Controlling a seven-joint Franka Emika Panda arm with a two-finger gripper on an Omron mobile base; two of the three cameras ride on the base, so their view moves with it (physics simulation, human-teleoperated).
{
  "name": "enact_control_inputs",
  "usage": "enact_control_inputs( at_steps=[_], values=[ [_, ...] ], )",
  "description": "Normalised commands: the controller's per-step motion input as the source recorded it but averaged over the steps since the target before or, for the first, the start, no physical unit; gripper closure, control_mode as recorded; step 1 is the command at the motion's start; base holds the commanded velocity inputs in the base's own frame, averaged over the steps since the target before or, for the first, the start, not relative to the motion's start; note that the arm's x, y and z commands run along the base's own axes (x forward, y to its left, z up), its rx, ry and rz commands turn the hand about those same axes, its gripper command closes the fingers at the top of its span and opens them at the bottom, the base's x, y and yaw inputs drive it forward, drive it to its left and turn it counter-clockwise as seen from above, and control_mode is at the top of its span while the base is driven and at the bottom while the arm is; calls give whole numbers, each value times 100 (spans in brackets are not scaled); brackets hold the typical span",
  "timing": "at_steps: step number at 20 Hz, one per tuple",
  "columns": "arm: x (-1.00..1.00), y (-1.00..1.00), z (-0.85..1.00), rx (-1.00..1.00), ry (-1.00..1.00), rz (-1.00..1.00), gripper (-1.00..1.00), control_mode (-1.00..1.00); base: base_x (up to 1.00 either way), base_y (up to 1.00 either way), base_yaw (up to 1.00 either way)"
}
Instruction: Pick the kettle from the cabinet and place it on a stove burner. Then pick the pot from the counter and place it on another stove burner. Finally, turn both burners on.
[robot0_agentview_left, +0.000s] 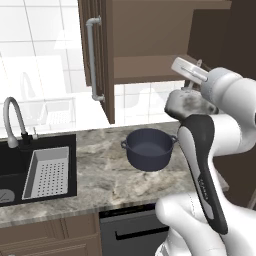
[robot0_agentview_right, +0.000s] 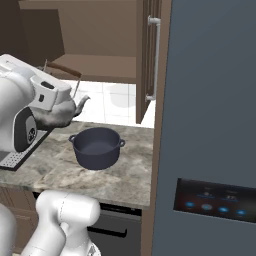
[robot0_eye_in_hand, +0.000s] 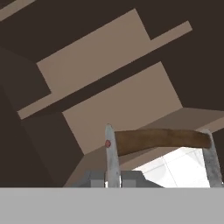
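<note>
Right base view shows the kettle (robot0_agentview_right: 62, 112) hanging in the air under the end effector (robot0_agentview_right: 49, 75), which is clamped on the grey metal upright at one side of its handle, just outside the open cabinet (robot0_agentview_right: 95, 40). Below and beside the end effector, the pot (robot0_agentview_right: 97, 147) sits apart on the surface (robot0_agentview_right: 55, 165).
</note>
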Motion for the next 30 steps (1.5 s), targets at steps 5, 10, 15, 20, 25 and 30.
enact_control_inputs(
  at_steps=[5, 10, 15, 20, 25, 30],
  values=[
    [0, 0, 0, 0, 0, 0, 100, -100, 0, 0, 0],
    [-12, 0, 0, 0, -6, 0, 100, 100, -11, 0, 0],
    [0, 0, 0, 0, 0, 0, 100, 100, -66, 0, -3],
    [0, 0, 0, 0, 0, 0, 100, 100, -61, 0, -5],
    [0, 0, 0, 0, 0, 0, 100, 100, -40, 3, -15],
    [0, 0, 0, 0, 0, 0, 100, 100, -3, 12, -29]
  ],
)
